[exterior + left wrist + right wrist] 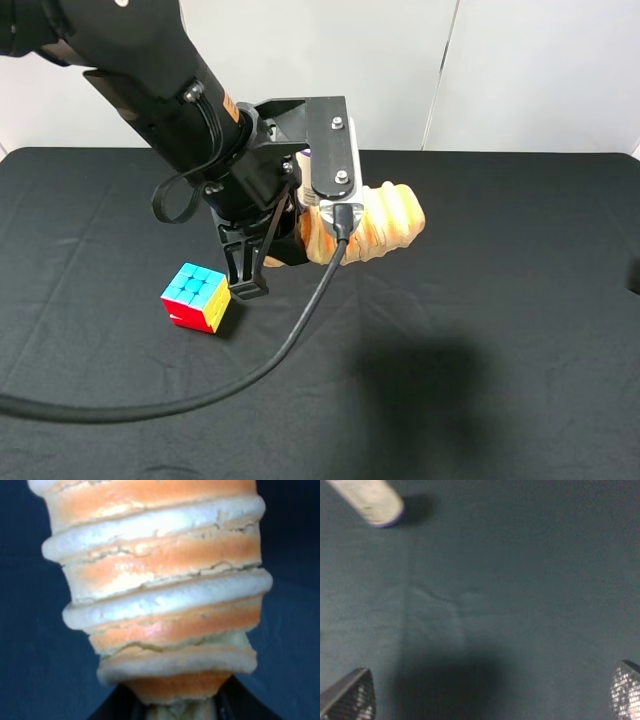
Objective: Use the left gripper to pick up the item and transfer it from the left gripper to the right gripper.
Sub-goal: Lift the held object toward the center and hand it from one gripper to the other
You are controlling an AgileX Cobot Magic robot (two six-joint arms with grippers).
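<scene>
The tan ribbed roll [385,222] is held in the air above the black table, lying roughly level and pointing right. My left gripper [300,240] is shut on its left end, and the grey-white plate and cable hide the grip itself. In the left wrist view the roll [160,580] fills the frame, with the gripper [175,711] clamped on its near end. My right gripper [490,695] is open and empty, with its fingertips [350,697] wide apart over bare cloth. It is not clearly seen in the exterior high view.
A multicoloured puzzle cube [196,297] sits on the black table [500,350] at the left, just below the left arm. A pale can with a purple end [370,500] lies on the cloth ahead of the right gripper. The left arm's loose black cable [290,345] hangs across the front.
</scene>
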